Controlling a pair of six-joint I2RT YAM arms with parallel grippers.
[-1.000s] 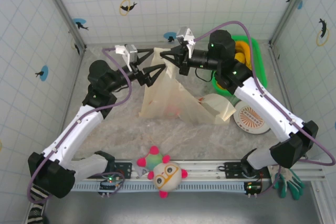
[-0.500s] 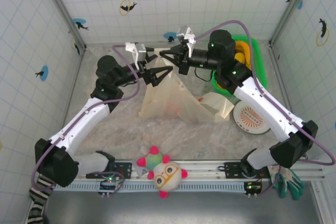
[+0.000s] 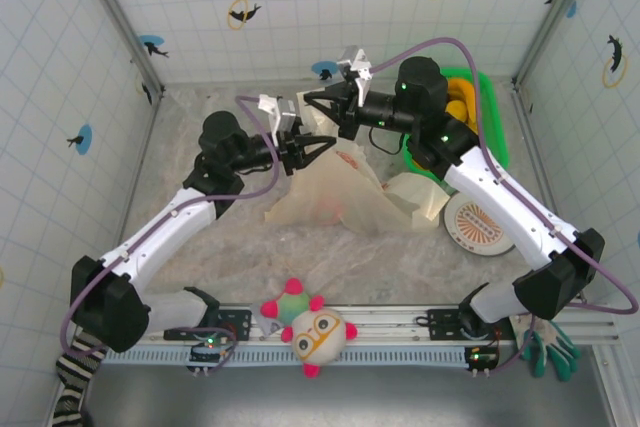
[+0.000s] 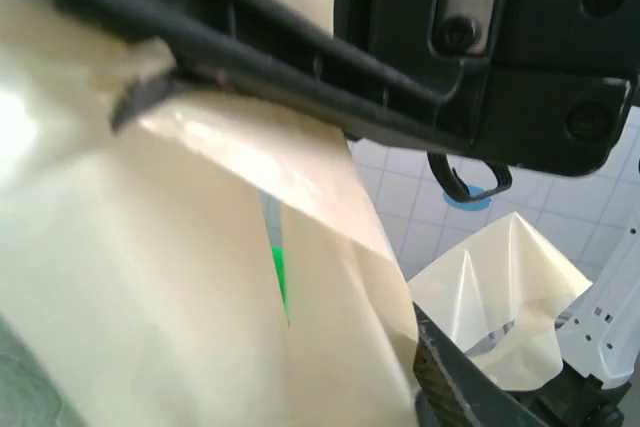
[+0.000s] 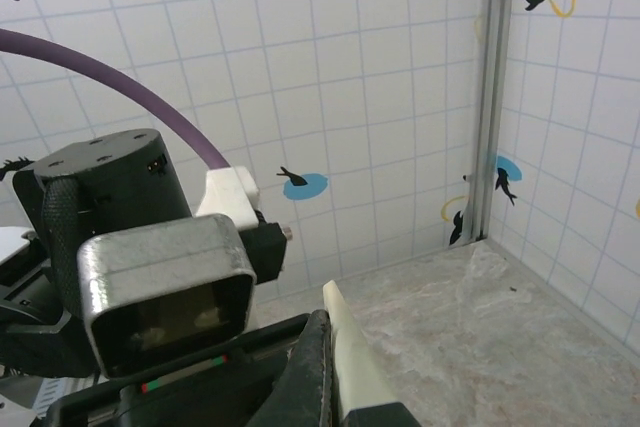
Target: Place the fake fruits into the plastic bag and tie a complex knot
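Note:
The cream plastic bag (image 3: 335,192) slumps on the table's middle, its top drawn up towards both grippers. Reddish patches (image 3: 325,209) show through the film; I cannot tell fake fruits from prints. My right gripper (image 3: 312,103) is shut on a cream handle strip (image 5: 350,347) pinched between its fingers (image 5: 322,357). My left gripper (image 3: 312,147) sits just below it at the bag's top. Bag film (image 4: 200,277) covers its jaws and one dark finger (image 4: 470,387) shows at the lower right, so its state is unclear. No knot is visible.
A green basket (image 3: 492,117) holding a yellow thing (image 3: 460,102) stands at the back right. A white disc with an orange print (image 3: 478,222) lies in front of it. The spiked plush toy (image 3: 315,327) sits on the front rail. Tiled walls close three sides.
My left gripper has moved right to the bag's top, under the right gripper, and its jaws have narrowed. The bag has kept much the same shape. The right gripper kept its hold.

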